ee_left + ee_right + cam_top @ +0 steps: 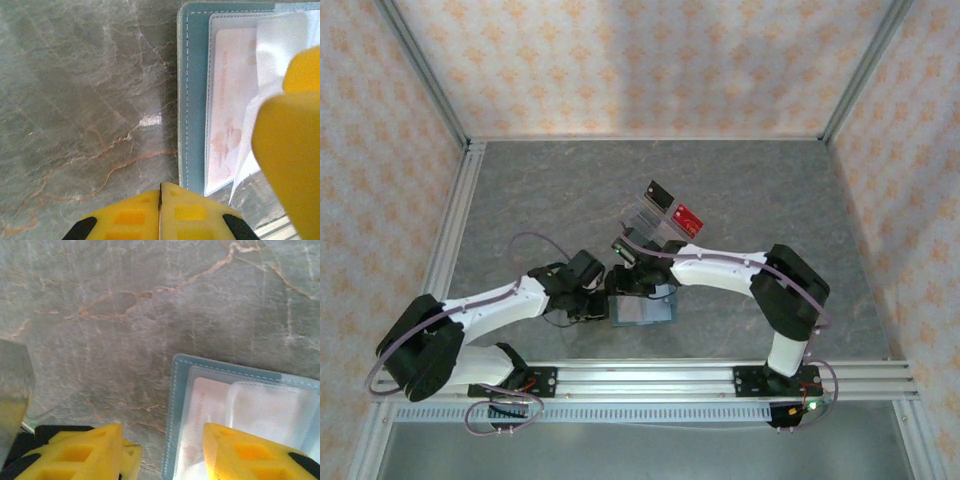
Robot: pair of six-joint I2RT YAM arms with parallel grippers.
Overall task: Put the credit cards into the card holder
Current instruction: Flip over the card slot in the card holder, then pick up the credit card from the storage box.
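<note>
2 cards, a black card (657,194) and a red card (689,213), stand tilted in a clear rack (655,226) near the middle of the grey veined table (540,200), a little apart from each other. Closer to the arm bases, the card holder (646,310) lies open and flat on the table. Its teal border with pale stitching frames clear pockets, and a pale card (227,100) shows through 1 pocket.

Both arms reach in and meet over the holder. The left fingers (130,220) are pressed together with only a thin seam between them and hold nothing. They sit above bare table just beside the holder's left edge.

The right fingers (90,450) stand well apart and grip nothing. In the right wrist view, 1 is over bare table and the other over the holder's pocket, with the stitched edge in the gap below. In the left wrist view, a clear inner leaf (270,55) of the holder looks raised under 1 right finger. I cannot tell whether they touch.
</note>
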